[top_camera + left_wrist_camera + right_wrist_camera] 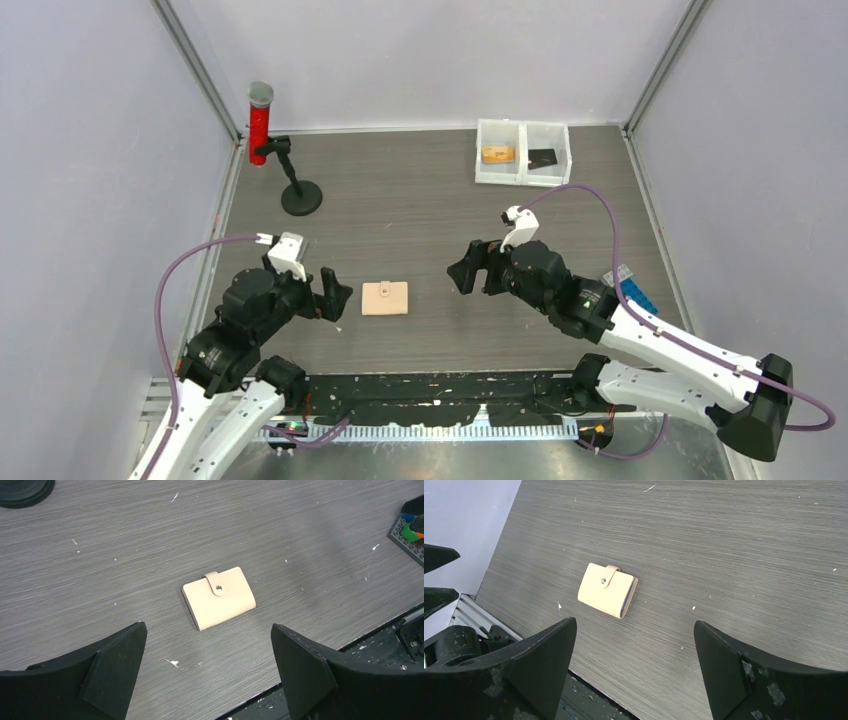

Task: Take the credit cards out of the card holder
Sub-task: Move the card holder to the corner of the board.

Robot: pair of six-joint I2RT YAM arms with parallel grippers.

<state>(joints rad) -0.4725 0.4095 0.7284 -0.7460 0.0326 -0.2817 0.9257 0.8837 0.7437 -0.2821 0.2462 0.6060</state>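
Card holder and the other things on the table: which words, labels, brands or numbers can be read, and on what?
No text can be read.
The card holder is plain, with only a snap tab.
The white bins and the red cylinder are too small to show any marking.

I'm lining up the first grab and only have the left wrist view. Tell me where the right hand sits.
Observer: The right hand hangs open, right of the card holder, not touching it.
Operator: Give me the far edge.
Observer: Two white bins stand there, right of centre.
Operator: List their contents.
Observer: An orange-tan block in the left one, a dark flat piece in the right.
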